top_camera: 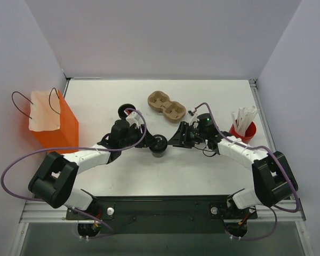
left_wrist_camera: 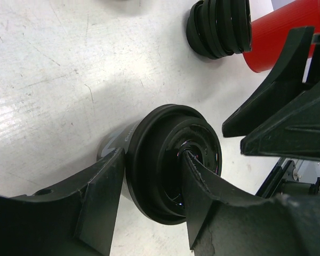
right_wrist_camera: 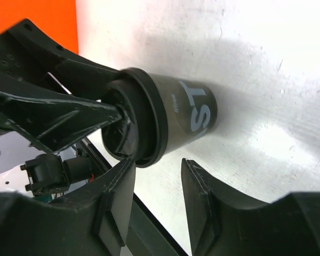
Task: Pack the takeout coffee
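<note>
The takeout coffee point(top_camera: 159, 144), a small grey paper cup with a round black plastic lid, was seen upright near mid-surface, between the two end effectors. The left end effector point(left_wrist_camera: 152, 173) appeared pinched on the lid's rim, with one finger outside the rim and the other on the lid top. The right end effector point(right_wrist_camera: 157, 170) was held spread just beside the cup, with nothing between its fingers.

Risks judged: the grip was on the lid only, so the lid could be pulled off or the cup dropped on lift. The cup could be tipped if bumped by the right fingers, which were crowded close to the left ones. The tall orange paper bag point(top_camera: 52, 124) was set far left by the wall, with black handles looped at its mouth, so snagging was possible. A stack of loose black lids point(top_camera: 126, 111) and a brown pulp cup carrier point(top_camera: 167, 105) were lying just far of the cup. Open white surface point(top_camera: 202, 170) was left on the near side.
</note>
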Controlling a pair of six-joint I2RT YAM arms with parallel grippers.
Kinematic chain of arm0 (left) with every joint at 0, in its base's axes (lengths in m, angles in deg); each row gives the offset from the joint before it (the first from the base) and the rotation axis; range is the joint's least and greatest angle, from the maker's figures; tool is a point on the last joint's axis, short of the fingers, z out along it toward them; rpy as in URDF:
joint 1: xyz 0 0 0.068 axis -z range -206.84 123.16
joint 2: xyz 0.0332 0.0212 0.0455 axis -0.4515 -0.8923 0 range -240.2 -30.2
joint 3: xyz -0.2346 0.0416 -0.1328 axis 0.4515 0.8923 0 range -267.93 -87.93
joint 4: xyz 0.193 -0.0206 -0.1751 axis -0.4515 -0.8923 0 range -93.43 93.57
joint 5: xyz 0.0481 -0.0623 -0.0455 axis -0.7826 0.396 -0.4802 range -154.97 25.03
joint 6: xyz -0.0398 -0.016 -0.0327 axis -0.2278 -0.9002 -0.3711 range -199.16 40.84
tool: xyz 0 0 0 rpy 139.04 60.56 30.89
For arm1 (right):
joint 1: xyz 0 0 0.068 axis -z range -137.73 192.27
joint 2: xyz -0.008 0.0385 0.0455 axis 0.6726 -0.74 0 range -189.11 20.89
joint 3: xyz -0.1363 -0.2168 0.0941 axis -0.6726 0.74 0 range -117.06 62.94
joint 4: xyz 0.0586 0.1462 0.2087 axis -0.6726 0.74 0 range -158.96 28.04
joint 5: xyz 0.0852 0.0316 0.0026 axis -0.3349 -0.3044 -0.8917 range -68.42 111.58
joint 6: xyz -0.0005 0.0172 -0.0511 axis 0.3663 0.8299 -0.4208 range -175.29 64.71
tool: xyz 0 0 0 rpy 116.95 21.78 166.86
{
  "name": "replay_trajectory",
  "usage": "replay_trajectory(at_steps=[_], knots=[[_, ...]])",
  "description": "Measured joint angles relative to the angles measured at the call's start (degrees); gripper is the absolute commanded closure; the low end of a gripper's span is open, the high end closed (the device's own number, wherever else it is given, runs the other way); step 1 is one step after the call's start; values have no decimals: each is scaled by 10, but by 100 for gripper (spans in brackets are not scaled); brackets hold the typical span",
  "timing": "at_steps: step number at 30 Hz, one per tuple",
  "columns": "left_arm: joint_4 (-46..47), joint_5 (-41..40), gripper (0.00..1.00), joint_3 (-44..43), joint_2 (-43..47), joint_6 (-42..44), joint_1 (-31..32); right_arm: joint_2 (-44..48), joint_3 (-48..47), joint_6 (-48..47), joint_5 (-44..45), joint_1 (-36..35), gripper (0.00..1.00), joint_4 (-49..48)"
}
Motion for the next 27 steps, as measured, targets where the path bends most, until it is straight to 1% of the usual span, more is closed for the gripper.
replay_trajectory(at_steps=[3,11,16,24,27], knots=[[12,2,46,0,-6,4,0,-4,-20,-15,-11,12,65,6],[36,5,45,0,-18,8,0,-57,-71,-47,-43,28,66,17],[51,7,46,1,-26,8,0,-80,-78,-57,-49,29,70,26],[64,10,46,1,-33,8,0,-102,-81,-58,-55,30,71,24],[66,10,46,3,-33,8,0,-105,-82,-58,-59,30,74,20]])
